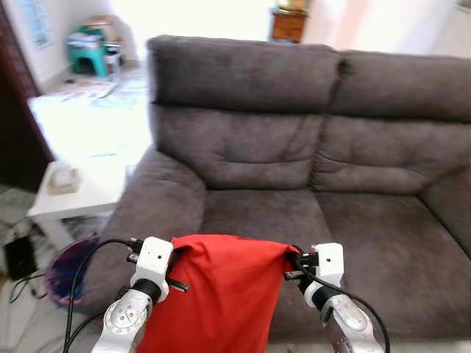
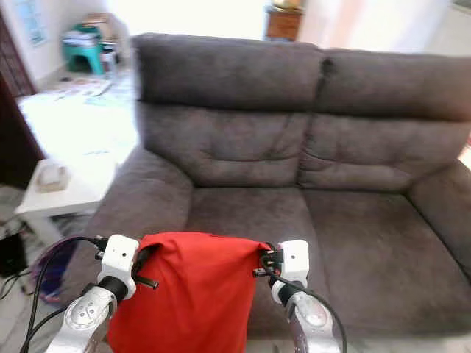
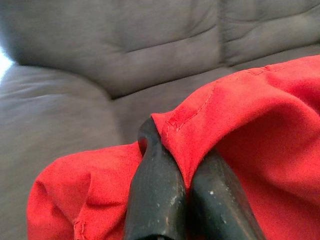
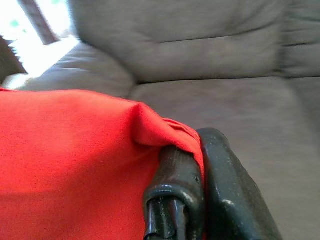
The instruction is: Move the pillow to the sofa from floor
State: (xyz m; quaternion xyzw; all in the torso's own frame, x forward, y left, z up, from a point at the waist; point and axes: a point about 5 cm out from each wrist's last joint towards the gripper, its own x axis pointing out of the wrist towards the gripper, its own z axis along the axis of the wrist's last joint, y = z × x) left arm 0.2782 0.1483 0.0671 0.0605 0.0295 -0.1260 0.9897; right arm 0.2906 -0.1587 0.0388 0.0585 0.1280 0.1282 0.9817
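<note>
A red pillow (image 1: 221, 294) hangs between my two arms in front of the grey sofa (image 1: 309, 147). My left gripper (image 1: 174, 250) is shut on the pillow's upper left corner, and in the left wrist view its black fingers (image 3: 155, 185) pinch the red cloth (image 3: 240, 130). My right gripper (image 1: 293, 259) is shut on the upper right corner, its fingers (image 4: 220, 175) clamped over the fabric (image 4: 70, 150). The pillow is held up at about the height of the seat cushion's (image 1: 265, 213) front edge, its lower part hanging below the frame.
A white side table (image 1: 73, 193) with a small box (image 1: 62, 176) stands left of the sofa's arm (image 1: 158, 213). A purple basket (image 1: 70, 268) and black cables lie on the floor beneath it. A green stool (image 1: 88, 48) stands far back left.
</note>
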